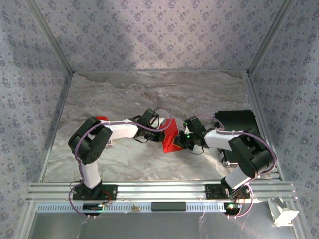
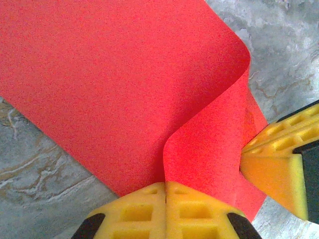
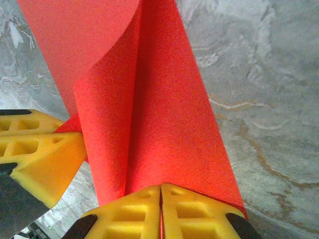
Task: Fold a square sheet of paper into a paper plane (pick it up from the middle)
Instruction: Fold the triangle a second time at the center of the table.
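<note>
Working outward from the arm bases at 6 o'clock in the top view, I find both grippers meeting just short of table (image 1: 149, 94) centre, with the square sheet of paper (image 1: 171, 138) raised off the surface between them.

1. Left gripper (image 2: 165, 186): fingers fully closed, pads together, pinching an edge of the sheet. It sits at about 10 o'clock of the sheet in the top view.
2. Right gripper (image 3: 160, 189): fingers likewise closed flat on the sheet, pinching at about 4 o'clock of it. Its yellow pads enter the left wrist view at 4 o'clock.
3. Sheet condition: the paper bows into a loose, rounded loop between the two pinches. I see no sharp crease yet.

Handling notes, as judgement:
- The sheet looks thin, very light and limp. It will sag and curl wherever it is unsupported.
- It should take a crease readily and keep it, so a stray dent will be permanent.
- Opposed pulling between the arms risks a tear at a pinch point.
- The ribbed pads should grip well, so light closing force is enough.
- Take hold near an edge, close to the intended fold line, with both pinches level.

Farther out, a small red piece (image 1: 102, 118) lies at 9 o'clock and a black box (image 1: 239, 124) at 3 o'clock.
</note>
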Robot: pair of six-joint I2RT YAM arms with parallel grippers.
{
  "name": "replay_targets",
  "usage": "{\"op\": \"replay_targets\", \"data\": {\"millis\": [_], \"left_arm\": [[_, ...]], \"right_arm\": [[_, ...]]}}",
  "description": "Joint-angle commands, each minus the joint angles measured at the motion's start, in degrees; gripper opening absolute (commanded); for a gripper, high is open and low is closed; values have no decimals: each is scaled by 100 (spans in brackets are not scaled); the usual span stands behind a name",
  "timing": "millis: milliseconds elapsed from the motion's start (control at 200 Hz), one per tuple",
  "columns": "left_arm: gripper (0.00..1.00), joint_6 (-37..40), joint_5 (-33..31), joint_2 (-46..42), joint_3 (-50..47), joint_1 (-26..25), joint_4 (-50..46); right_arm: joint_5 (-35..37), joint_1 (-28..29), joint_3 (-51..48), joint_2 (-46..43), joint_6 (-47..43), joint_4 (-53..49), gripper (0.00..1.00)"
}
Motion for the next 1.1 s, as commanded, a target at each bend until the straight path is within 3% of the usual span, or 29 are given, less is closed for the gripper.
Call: {"op": "replay_targets", "data": {"millis": [0,1094], "left_arm": [[0,121,-46,-2,164,35,75],[0,165,-97,61,252,38,-38]], "right_arm": [[129,-50,-55,115,-37,-323,10],[115,-73,-58,108,-49,-334,10]]}}
